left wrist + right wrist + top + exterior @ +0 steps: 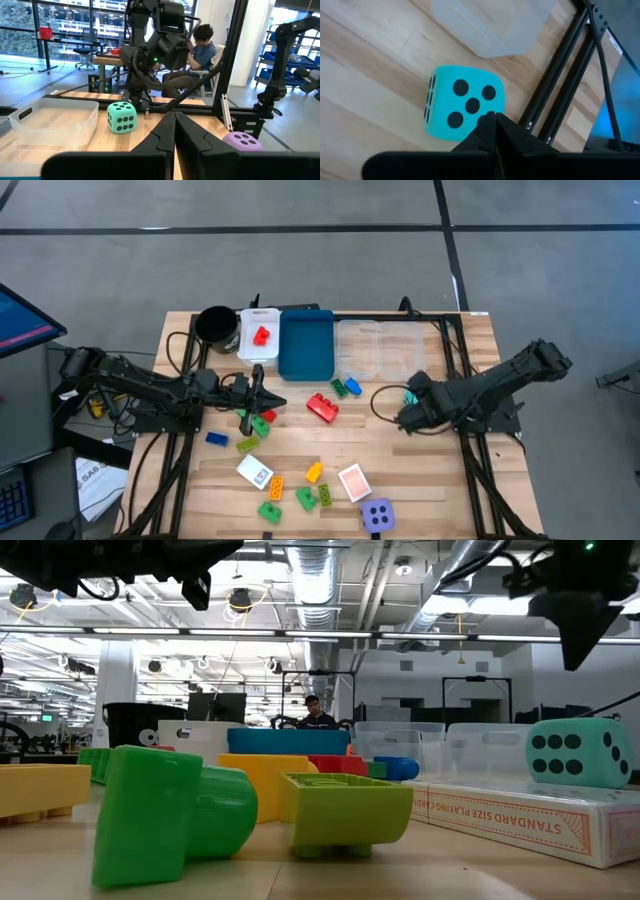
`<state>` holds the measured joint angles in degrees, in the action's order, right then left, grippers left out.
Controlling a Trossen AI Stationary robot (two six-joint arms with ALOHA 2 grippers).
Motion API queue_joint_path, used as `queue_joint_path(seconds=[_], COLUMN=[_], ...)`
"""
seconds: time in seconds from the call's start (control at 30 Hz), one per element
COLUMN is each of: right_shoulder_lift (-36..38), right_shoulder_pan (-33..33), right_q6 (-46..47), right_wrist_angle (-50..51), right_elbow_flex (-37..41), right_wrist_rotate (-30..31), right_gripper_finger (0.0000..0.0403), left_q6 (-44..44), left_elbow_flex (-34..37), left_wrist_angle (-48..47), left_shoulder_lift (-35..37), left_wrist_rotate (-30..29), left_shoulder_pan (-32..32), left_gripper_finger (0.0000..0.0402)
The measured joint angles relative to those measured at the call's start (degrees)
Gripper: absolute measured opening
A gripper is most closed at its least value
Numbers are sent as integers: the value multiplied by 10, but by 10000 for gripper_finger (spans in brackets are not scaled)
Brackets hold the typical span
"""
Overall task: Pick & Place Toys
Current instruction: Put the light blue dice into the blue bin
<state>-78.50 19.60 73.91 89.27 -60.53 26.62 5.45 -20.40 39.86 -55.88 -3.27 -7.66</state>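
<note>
- The left gripper [262, 392] is seen in the high view over the left-centre of the wooden table [430, 480], just in front of the white tray [258, 335]; in the left wrist view its two dark fingers [167, 135] are pressed together with nothing held between them.
- The right gripper [408, 408] is held over the right part of the table, directly above the cyan foam die [462, 107]; in the right wrist view its fingers [492, 131] are closed to a point and nothing is gripped.
- The cyan die is placed on the bare wood just beside the clear plastic tray [378, 348], near the black frame rail; it is largely hidden under the right gripper in the high view.
- One small red plastic brick [262, 335] is lying inside the white tray, which stands between the black round cup [215, 325] and the blue tray [306, 343].
- A larger red brick [322, 407] and a blue brick [352, 387] are found in front of the blue and clear trays.
- Green bricks [258, 425] are gathered just below the left gripper, with a small blue brick [216, 439] nearby.
- Nearer the front edge, a white card box [254, 472], a pink card [354, 481], orange, yellow and green bricks [306, 498], and a purple foam die [377, 514] are scattered.
- A seated person [200, 50] is visible in the room beyond the table.
</note>
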Motion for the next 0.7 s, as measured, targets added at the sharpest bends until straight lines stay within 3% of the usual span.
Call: queue_joint_path(seconds=[0.2,0.4,0.57,0.7], right_shoulder_lift=[0,-12,-49,-101], right_shoulder_pan=[-57,-100,-128,-140], right_q6=[-66,-70,-87,-125], right_wrist_angle=[-16,-21,-39,-69], right_elbow_flex=[0,0,0,0], right_wrist_rotate=[-47,-86,-133,-133], right_gripper_finger=[2,2,1,1], left_q6=[0,0,0,0], left_elbow_flex=[0,0,0,0], left_wrist_angle=[0,-11,-16,-15], left_shoulder_lift=[0,0,0,0], left_wrist_rotate=[0,-3,-3,-2], left_shoulder_pan=[0,0,0,0], left_gripper_finger=[0,0,0,0])
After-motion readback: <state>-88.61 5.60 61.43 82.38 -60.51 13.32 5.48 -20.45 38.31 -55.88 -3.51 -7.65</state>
